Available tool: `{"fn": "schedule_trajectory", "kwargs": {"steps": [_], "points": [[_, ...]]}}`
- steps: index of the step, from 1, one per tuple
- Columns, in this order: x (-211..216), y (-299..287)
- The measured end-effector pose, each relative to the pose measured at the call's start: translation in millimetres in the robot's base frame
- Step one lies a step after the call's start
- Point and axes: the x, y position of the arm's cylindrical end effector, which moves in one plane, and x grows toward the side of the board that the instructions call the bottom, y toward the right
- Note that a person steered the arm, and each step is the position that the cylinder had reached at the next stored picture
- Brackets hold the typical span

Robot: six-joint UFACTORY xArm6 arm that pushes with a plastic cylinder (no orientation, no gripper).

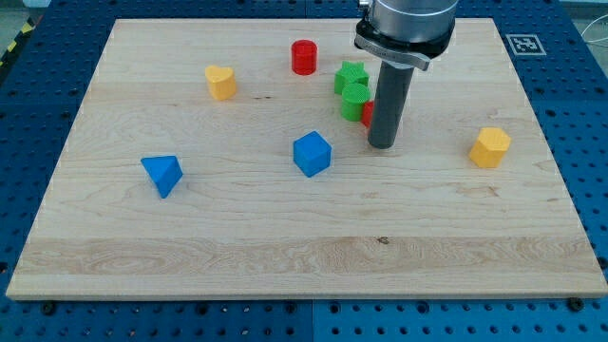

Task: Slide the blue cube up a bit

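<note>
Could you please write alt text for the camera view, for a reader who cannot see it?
My tip rests on a wooden board, to the right of the blue cube and apart from it. Green blocks and a partly hidden red block sit beside the rod; other coloured blocks lie scattered around.

- We count two blue blocks: a blue cube [312,154] and a blue triangular block [162,174].
- Two yellow blocks [220,83] [490,147].
- Two green blocks [351,77] [354,103], touching.
- Two red: a red cylinder [303,57] and a red block [367,111], mostly hidden.
</note>
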Motion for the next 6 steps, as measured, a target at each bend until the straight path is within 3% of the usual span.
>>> {"fn": "schedule_trajectory", "kwargs": {"steps": [3,6], "points": [[72.7,-6.7],[87.5,-91.6]]}}
